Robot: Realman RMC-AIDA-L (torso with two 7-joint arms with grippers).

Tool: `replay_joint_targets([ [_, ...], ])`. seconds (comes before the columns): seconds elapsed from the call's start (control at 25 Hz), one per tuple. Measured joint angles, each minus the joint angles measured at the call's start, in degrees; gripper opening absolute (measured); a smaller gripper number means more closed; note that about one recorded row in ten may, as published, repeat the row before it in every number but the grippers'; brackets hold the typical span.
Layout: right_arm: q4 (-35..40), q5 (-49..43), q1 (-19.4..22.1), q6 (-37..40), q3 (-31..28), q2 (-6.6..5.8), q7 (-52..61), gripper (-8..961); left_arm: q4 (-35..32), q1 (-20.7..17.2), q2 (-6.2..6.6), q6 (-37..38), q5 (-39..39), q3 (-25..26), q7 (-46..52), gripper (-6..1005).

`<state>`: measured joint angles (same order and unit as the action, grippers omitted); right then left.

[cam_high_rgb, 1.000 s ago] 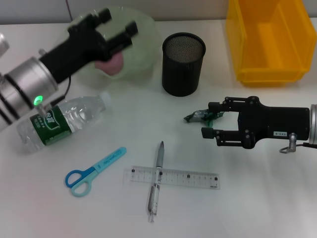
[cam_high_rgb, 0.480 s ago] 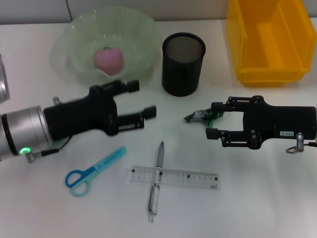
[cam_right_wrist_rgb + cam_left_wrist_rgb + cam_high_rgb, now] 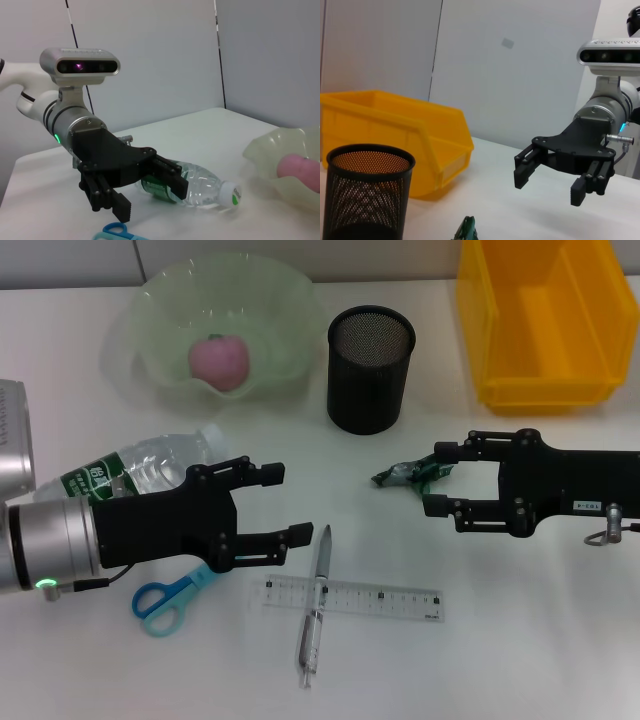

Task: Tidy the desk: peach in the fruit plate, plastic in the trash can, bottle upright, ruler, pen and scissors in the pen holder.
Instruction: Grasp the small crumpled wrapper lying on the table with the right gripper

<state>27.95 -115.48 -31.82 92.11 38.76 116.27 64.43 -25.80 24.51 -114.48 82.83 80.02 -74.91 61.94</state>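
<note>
The pink peach lies in the pale green fruit plate. The bottle lies on its side at the left. My left gripper hovers open over the blue scissors, just left of the pen, which lies across the clear ruler. My right gripper is open, its fingertips above the end of the green plastic wrapper. The black mesh pen holder stands behind. In the right wrist view the left gripper hangs in front of the bottle.
The yellow bin stands at the back right. In the left wrist view the right gripper shows to the right of the pen holder and the bin.
My left arm swung from over the plate down toward the front, ending above the scissors and uncovering the peach. My right gripper shifted slightly right beside the wrapper.
</note>
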Motion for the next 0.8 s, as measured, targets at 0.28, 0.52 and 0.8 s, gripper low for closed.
replay_joint_targets([
  [0.28, -0.1, 0.0, -0.2, -0.1, 0.0, 0.0, 0.0, 698, 0.0, 0.0, 0.18, 0.6, 0.1, 0.4, -0.8, 828],
  [0.52, 0.0, 0.0, -0.7, -0.5, 0.0, 0.16, 1.8, 697, 0.0, -0.4, 0.48, 1.0, 0.1, 0.6, -0.5, 827],
  [0.8, 0.2, 0.0, -1.1, -0.6, 0.0, 0.19, 2.9, 697, 0.1, -0.8, 0.5, 1.2, 0.2, 0.5, -0.9, 825],
])
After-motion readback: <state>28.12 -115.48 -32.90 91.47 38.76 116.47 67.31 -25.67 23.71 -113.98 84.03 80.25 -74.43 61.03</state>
